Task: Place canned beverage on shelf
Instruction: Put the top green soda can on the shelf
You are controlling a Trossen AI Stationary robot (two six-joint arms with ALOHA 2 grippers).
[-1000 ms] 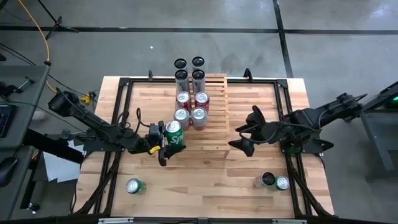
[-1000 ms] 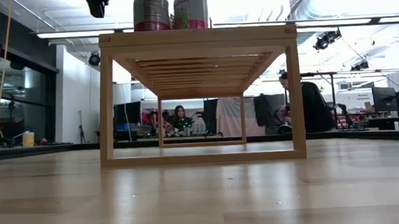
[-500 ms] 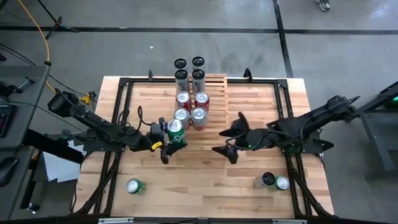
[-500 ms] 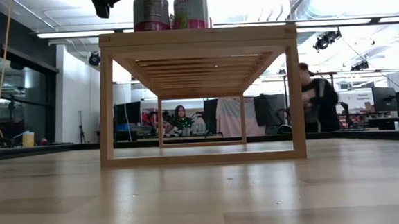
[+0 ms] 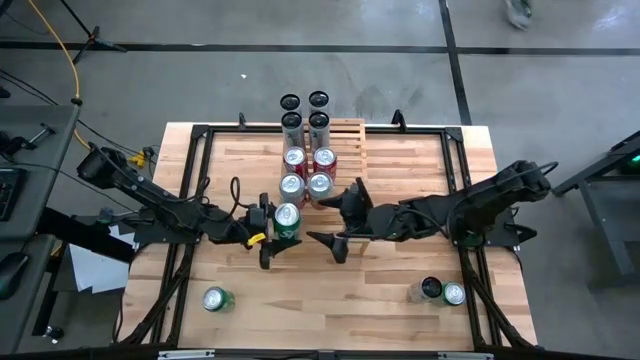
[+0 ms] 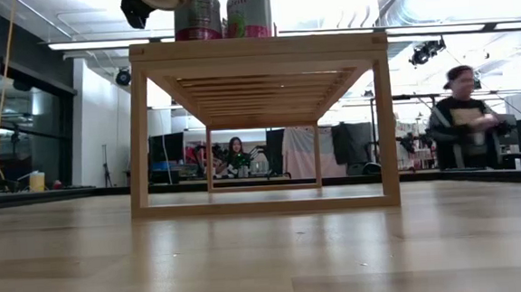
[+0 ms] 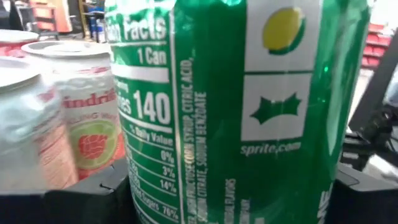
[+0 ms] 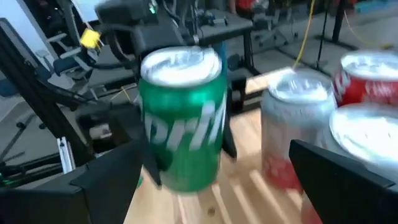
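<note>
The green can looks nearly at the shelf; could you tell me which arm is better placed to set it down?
Probably the left. The left gripper is shut on the green can beside the cans on the shelf; the right gripper is open, holding nothing.

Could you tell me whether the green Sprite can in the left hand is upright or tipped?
Upright: the green Sprite can shows its round top from above in the left hand, and stands vertical in the right wrist view.

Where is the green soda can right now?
In the high view, the green can is in the left gripper, just in front of the silver cans on the shelf.
</note>
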